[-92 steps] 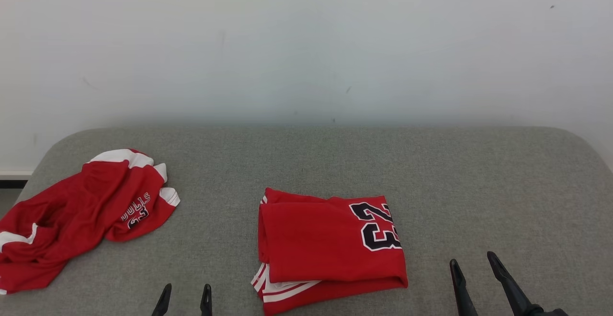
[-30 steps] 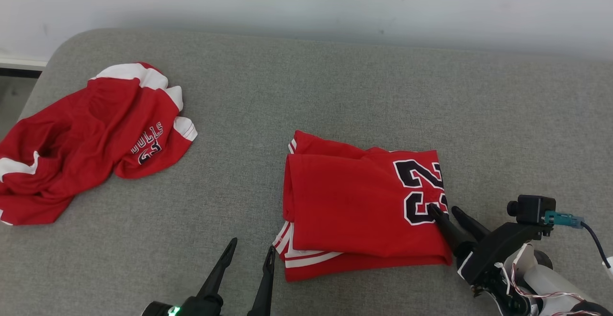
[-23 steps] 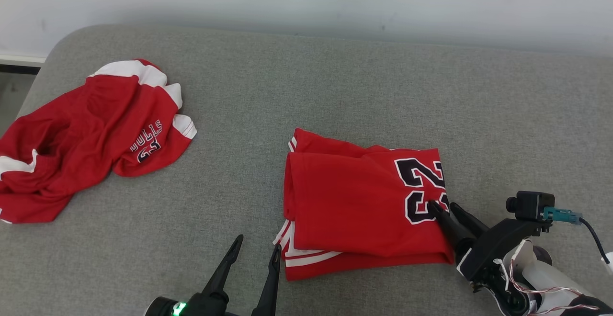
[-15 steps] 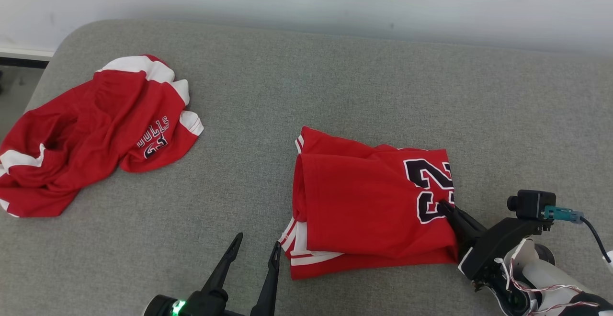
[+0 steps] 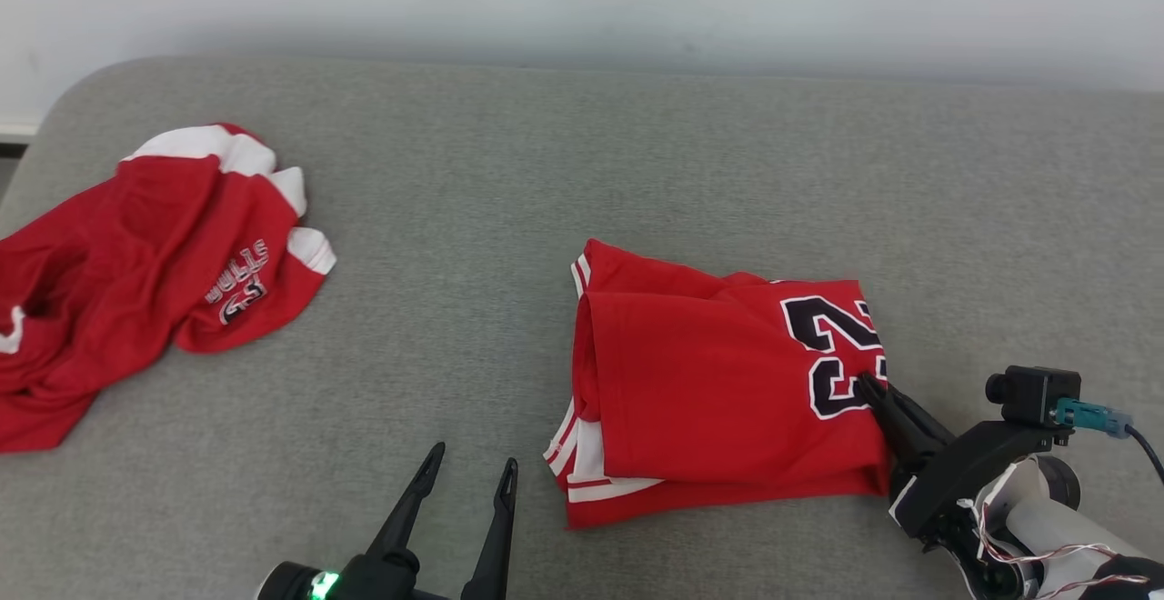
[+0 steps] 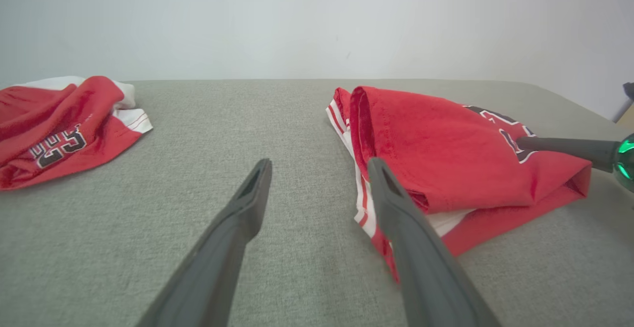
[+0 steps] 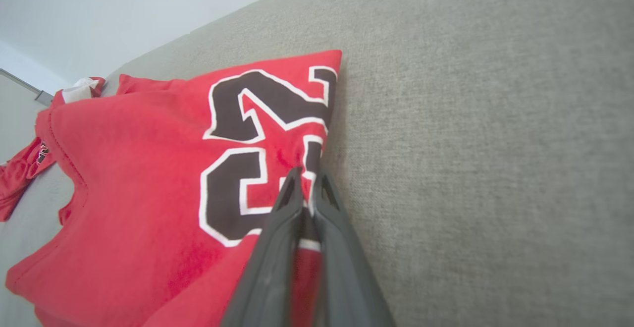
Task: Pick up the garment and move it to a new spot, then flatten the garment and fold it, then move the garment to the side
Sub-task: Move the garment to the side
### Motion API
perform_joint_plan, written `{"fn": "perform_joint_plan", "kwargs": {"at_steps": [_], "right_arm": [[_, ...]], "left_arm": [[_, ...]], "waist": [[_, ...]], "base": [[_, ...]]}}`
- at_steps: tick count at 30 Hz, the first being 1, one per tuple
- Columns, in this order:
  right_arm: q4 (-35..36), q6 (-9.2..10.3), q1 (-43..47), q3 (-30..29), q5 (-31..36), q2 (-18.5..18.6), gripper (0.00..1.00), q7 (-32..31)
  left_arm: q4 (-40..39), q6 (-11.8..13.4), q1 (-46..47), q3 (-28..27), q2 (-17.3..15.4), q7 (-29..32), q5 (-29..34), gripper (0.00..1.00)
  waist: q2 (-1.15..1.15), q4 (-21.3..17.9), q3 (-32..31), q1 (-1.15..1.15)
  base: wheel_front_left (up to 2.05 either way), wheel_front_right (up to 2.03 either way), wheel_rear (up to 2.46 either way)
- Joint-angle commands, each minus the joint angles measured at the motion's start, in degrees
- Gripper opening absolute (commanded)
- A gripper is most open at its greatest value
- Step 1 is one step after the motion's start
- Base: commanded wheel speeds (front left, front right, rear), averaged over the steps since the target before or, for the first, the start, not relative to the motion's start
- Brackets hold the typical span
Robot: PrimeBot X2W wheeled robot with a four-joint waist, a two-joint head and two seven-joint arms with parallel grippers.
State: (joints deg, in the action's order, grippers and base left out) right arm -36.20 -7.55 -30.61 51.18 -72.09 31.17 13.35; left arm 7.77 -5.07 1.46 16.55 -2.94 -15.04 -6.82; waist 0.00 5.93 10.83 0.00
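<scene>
Head view: the jersey (image 5: pixel 718 391) lies folded into a rectangle on the surface (image 5: pixel 546 155), right of the middle and close to the front edge. Its black number faces up at the right end, and white-striped hems peek out at its front left corner.

The right gripper (image 5: pixel 866 382) has its fingers pressed together on the jersey's right edge, pinching the cloth beside the number. In the right wrist view the fabric puckers where they bite.

The left gripper (image 5: pixel 474 456) is spread wide and holds nothing. It hangs over bare surface just left of the striped corner, and whether one finger brushes the hem I cannot tell.

A second jersey (image 5: pixel 136 282) lies crumpled by the left edge, well apart.

Judging by this, the pick-up, flattening and folding look done. What remains is the last step, moving the jersey to the side, and the pinch looks like its start. With one edge held, the layers could slide open.
</scene>
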Motion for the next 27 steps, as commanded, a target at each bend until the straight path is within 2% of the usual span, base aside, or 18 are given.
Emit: {"fn": "perform_joint_plan", "kwargs": {"at_steps": [1,9,15,20,27], "right_arm": [[-0.23,0.14,-0.43,0.01,0.17,0.60,0.00,0.57],[0.91,0.14,-0.25,-2.02,1.58,0.34,0.00,1.86],[2.96,0.14,1.23,-7.52,5.53,-1.28,0.00,1.88],[4.63,0.14,2.32,-9.71,8.27,-2.67,0.00,1.91],[5.36,0.14,2.65,-10.17,9.53,-3.54,0.00,1.91]], "left_arm": [[-0.29,-0.19,-0.03,-0.26,0.02,-0.13,0.40,1.00],[-0.99,-0.84,1.26,-1.31,-0.74,-0.13,1.63,1.00],[-1.29,-1.27,2.04,-1.92,-1.45,-0.13,2.26,1.00],[-1.27,-1.33,2.61,-2.24,-2.27,-0.13,2.71,1.00],[-1.04,-1.70,3.55,-1.89,-2.99,-0.13,2.95,1.00]], "waist": [[0.00,-2.55,0.29,0.00],[0.00,-9.77,2.05,0.00],[0.00,-15.35,3.42,0.00],[0.00,-19.97,4.28,0.00],[0.00,-23.91,5.06,0.00]], "base": [[0.00,0.00,0.00],[0.00,0.00,0.00],[0.00,0.00,0.00],[0.00,0.00,0.00],[0.00,0.00,0.00]]}}
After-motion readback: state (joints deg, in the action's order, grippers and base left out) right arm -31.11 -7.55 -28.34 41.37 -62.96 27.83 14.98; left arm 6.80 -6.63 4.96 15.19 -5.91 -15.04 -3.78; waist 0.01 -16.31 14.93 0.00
